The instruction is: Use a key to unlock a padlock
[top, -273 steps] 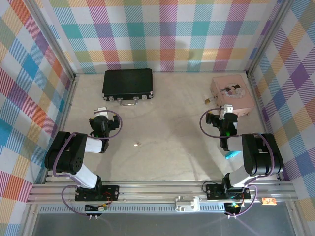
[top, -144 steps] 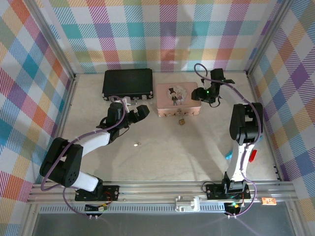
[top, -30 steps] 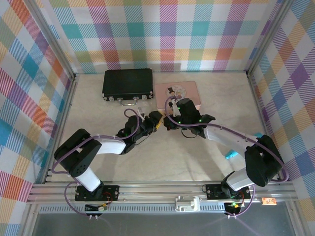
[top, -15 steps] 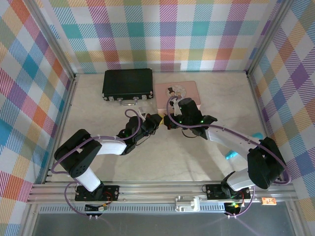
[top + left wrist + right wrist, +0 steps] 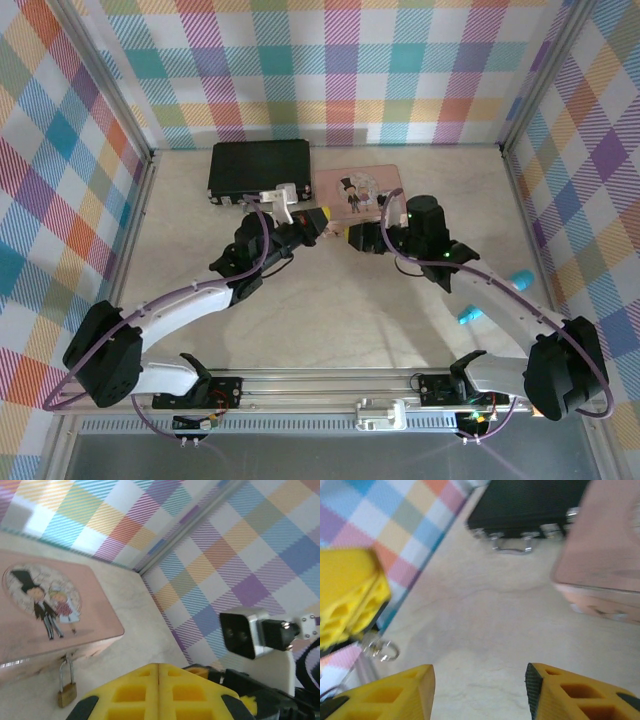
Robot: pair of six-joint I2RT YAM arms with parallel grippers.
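looks like the carrying step: left gripper (image 5: 159, 680) pinched tight on the key (image 5: 380, 649), dangling mid-left in the right wrist view, right gripper (image 5: 480, 676) gaping empty, padlock (image 5: 66, 692) hanging from the pink tin (image 5: 75, 605), lower left of the left wrist view; next, i'd say, line key with keyhole.

The padlock (image 5: 66, 689) was seen in the left wrist view at about seven o'clock. It was made up of a tiny brass-gold body under a thin silvery shackle. It was hung upright from the hasp on the front wall of the pink tin (image 5: 95, 620), with the shackle apparently closed and the body pointed toward six o'clock. The key (image 5: 380, 649), a very small pale silvery piece with a ringed end, was shown blurred in the right wrist view at about eight o'clock. It was clamped by the left gripper (image 5: 355, 610) and projected toward five o'clock.
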